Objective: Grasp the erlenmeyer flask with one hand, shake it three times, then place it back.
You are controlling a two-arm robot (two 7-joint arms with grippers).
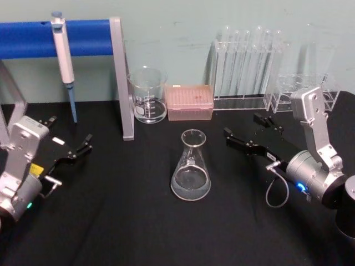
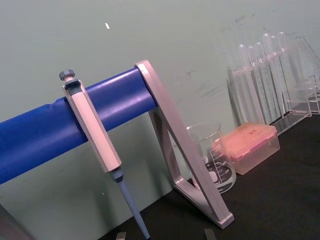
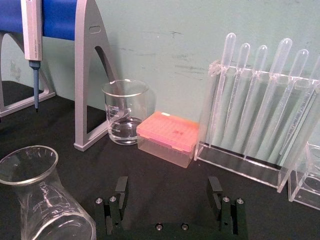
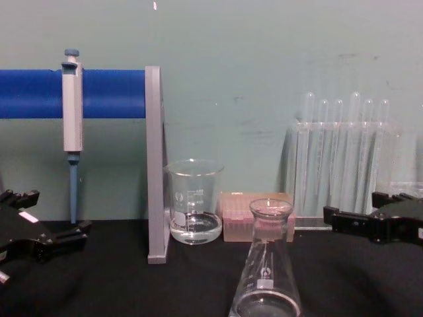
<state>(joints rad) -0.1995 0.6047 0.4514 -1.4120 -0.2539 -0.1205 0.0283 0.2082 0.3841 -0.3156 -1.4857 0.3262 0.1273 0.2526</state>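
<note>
Black cloth covers the worktop [image 1: 111,233], matte and unmarked, with a pale green wall behind it. Nearest the robot, at the middle of the cloth, the flask [image 1: 191,166] stands upright on its wide round base, clear glass narrowing to a flared lip, with small white print low on its side and, it seems, a little clear liquid at the bottom. Nothing touches it. The right hand [image 1: 249,133], black and long with a silver wrist and a grey cable loop, hovers just beside the flask on its right with its two fingers spread apart; in the right wrist view the flask sits off to one side of the gap, not between the fingers. The left hand [image 1: 71,149] sits well apart at the left edge, also unclenched and holding nothing. By my reading the task is at its start: the grasp, the three shakes and the setting down are all left to do. Farther back stand a straight-walled glass beaker [image 1: 147,95] holding some clear liquid, a pink translucent plastic box [image 1: 190,103] beside it, and a clear rack of thin round-ended tubes [image 1: 244,69]. On the left a grey metal frame with a blue bar [image 1: 33,37] carries a hanging pipette [image 1: 62,52].
</note>
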